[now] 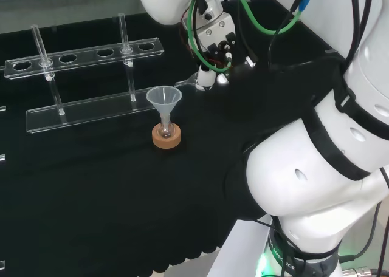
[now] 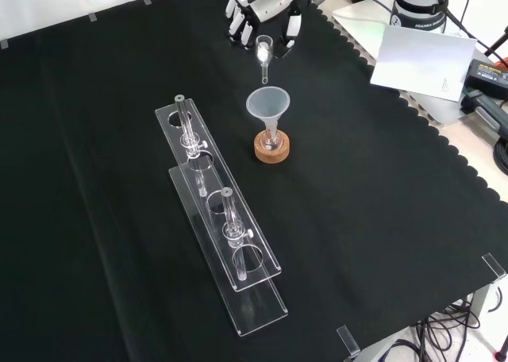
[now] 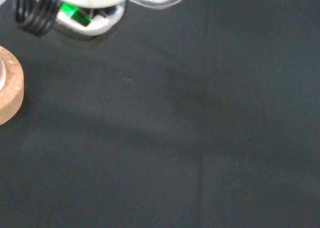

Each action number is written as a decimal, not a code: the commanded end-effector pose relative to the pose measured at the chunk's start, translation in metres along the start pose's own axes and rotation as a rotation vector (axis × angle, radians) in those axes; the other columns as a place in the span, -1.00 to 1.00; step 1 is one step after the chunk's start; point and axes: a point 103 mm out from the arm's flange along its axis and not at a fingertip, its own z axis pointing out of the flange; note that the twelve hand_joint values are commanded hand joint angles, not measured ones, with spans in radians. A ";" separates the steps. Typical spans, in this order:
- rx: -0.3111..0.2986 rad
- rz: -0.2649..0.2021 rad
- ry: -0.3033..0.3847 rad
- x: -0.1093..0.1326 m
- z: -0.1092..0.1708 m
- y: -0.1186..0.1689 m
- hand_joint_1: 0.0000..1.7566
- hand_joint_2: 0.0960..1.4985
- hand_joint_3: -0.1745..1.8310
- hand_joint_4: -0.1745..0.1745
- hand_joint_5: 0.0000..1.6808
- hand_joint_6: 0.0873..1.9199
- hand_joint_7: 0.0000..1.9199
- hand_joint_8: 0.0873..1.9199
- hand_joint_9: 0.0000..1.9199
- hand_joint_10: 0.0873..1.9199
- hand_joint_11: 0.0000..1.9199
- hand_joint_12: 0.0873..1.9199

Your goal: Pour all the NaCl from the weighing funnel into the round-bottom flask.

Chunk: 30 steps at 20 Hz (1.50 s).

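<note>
Hand (image 2: 262, 17) curled around the weighing funnel (image 2: 264, 56), we note, spout aimed at the clear funnel (image 2: 268, 106) seated in the round-bottom flask (image 2: 271, 142) on its cork ring (image 2: 272, 150), near the acrylic rack (image 2: 218, 219).

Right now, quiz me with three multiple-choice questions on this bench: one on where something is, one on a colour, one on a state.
1. In the front view, where is the hand from the funnel?
A. Above it, near the view's top
B. Below it
C. Far left

2. What colour is the ring under the flask?
A. Red
B. Cork brown
C. Blue

3. What is the hand doing?
A. Resting flat on the cloth
B. Shut on nothing
C. Holding the weighing funnel

Answers: 1 A, the hand enters at the top; 2 B, the stand is tan cork; 3 C, the fingers curl round the clear vessel.
</note>
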 end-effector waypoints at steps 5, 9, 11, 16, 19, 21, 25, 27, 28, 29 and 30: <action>0.015 -0.018 -0.057 0.004 -0.003 0.002 0.29 -0.21 -0.19 1.00 0.58 -0.47 -0.19 -0.43 0.20 -0.85 -0.04 -0.02; 0.020 -0.023 -0.081 0.007 -0.005 0.002 0.29 -0.21 -0.19 1.00 0.58 -0.47 -0.19 -0.43 0.20 -0.86 -0.04 -0.02; 0.022 -0.023 -0.088 0.008 -0.006 0.002 0.29 -0.21 -0.19 1.00 0.58 -0.47 -0.19 -0.43 0.20 -0.86 -0.03 -0.02; 0.016 -0.036 -0.104 0.010 -0.009 0.002 0.29 -0.21 -0.19 1.00 0.57 -0.47 -0.19 -0.43 0.20 -0.86 -0.03 -0.03; 0.019 -0.033 -0.111 0.013 -0.012 0.003 0.29 -0.21 -0.19 1.00 0.57 -0.47 -0.19 -0.43 0.20 -0.86 -0.03 -0.03; 0.020 -0.038 -0.117 0.014 -0.013 0.004 0.29 -0.21 -0.19 1.00 0.57 -0.47 -0.19 -0.43 0.20 -0.86 -0.03 -0.03; 0.027 -0.032 -0.135 0.016 -0.015 0.005 0.29 -0.21 -0.19 1.00 0.57 -0.47 -0.19 -0.43 0.20 -0.86 -0.03 -0.03; 0.033 -0.023 -0.154 0.019 -0.017 0.005 0.29 -0.21 -0.19 1.00 0.57 -0.47 -0.19 -0.43 0.20 -0.87 -0.03 -0.03; 0.032 -0.025 -0.157 0.020 -0.018 0.005 0.29 -0.21 -0.19 1.00 0.57 -0.47 -0.19 -0.43 0.20 -0.87 -0.03 -0.03; 0.031 -0.027 -0.161 0.020 -0.019 0.006 0.29 -0.21 -0.19 1.00 0.57 -0.47 -0.19 -0.43 0.20 -0.87 -0.03 -0.03; 0.031 -0.029 -0.166 0.020 -0.021 0.006 0.29 -0.21 -0.19 1.00 0.57 -0.47 -0.19 -0.43 0.20 -0.87 -0.03 -0.03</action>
